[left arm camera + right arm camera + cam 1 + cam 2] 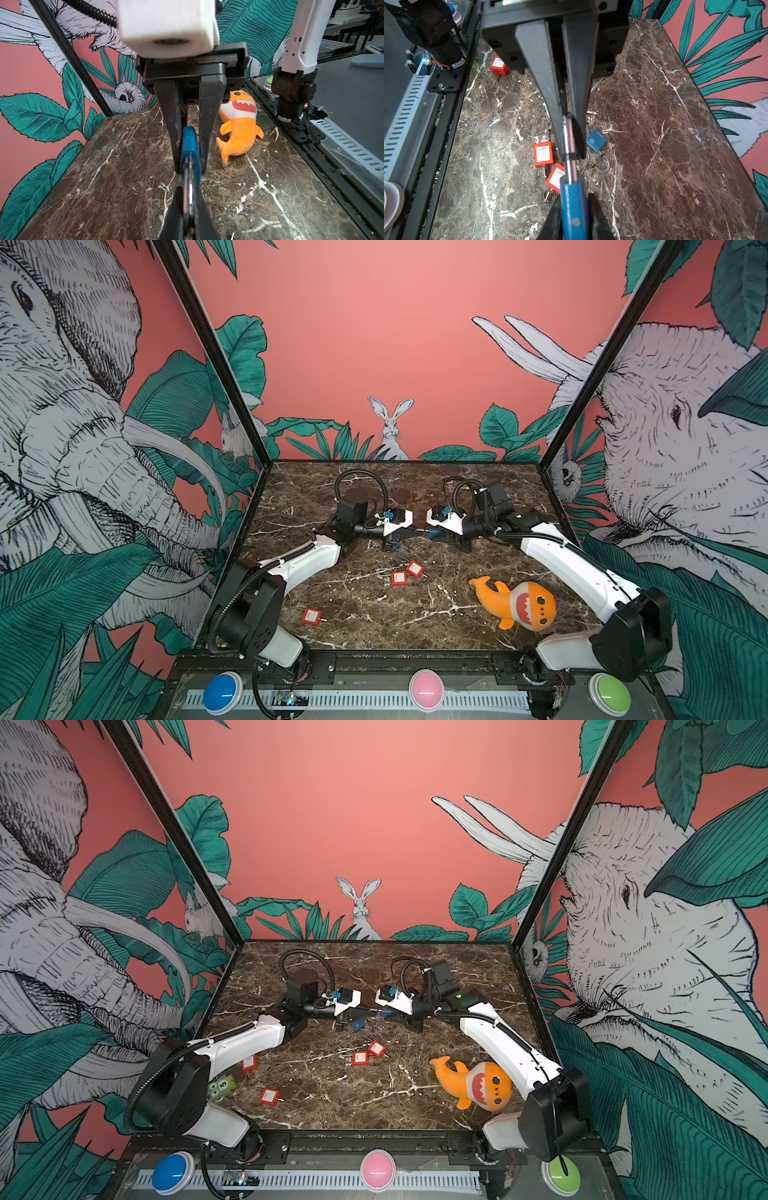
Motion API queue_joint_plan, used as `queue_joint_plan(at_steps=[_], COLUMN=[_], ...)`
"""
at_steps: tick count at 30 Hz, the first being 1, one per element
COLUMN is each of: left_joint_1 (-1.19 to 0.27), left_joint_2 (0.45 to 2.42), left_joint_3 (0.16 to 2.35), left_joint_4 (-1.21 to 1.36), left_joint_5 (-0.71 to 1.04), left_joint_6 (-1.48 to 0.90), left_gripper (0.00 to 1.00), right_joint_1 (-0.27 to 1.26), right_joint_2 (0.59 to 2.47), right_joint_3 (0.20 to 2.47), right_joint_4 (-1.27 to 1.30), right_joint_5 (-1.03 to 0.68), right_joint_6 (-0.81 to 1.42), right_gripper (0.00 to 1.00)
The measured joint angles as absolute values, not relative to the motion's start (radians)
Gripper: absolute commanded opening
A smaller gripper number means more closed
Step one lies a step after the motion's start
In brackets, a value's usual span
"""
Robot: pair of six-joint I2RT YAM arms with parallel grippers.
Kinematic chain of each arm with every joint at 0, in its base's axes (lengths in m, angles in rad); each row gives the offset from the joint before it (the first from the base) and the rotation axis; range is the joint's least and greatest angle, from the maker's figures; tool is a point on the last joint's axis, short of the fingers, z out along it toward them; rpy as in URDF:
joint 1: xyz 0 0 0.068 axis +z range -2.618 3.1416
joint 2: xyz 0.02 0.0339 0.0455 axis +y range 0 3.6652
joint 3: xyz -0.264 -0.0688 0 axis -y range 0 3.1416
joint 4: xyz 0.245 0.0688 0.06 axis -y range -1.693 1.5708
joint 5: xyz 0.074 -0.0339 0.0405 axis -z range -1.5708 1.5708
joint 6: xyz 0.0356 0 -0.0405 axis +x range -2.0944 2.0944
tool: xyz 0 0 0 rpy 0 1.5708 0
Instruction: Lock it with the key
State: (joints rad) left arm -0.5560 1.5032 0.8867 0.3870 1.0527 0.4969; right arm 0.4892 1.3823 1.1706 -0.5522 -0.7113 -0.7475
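Note:
A blue padlock (pixel 189 145) with a silver shackle (pixel 569 141) hangs in the air between my two grippers above the middle of the marble table (pixel 374 614). My left gripper (pixel 188 199) is shut on the shackle. My right gripper (pixel 574 207) faces it and has its fingers closed against the blue body. In both top views the grippers meet tip to tip, left gripper (pixel 420 532) and right gripper (pixel 432 533). No key shows in the held padlock. A small key ring (pixel 549 195) lies beside the red padlocks below.
A second blue padlock (pixel 597 141) lies open on the table under the grippers. Two red padlocks (pixel 399 578) lie nearby, another (pixel 311 616) sits front left and another (pixel 249 1063) by the left arm. An orange shark plush (pixel 517 603) lies front right, a green block (pixel 222 1088) front left.

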Motion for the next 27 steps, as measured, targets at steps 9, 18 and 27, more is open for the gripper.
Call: queue_joint_plan(at_steps=[9,18,27], left_joint_1=[-0.556,-0.557,-0.560], left_joint_2=[1.503,1.475,1.415], left_joint_3=[0.890,0.950,0.993], left_joint_4=[0.360,0.149,-0.027], left_joint_5=[1.060,0.966,0.912], left_joint_6=[0.525,0.674,0.779], left_gripper=[0.17,0.40,0.27], right_joint_1=[0.494,0.502,0.502], right_joint_2=[1.384,1.398,1.419], right_joint_3=[1.170,1.163,1.163], right_joint_4=[-0.560,-0.557,-0.555], right_joint_5=[-0.710,-0.712,-0.711], right_joint_6=[-0.760,-0.725,-0.718], right_gripper=[0.04,0.03,0.03])
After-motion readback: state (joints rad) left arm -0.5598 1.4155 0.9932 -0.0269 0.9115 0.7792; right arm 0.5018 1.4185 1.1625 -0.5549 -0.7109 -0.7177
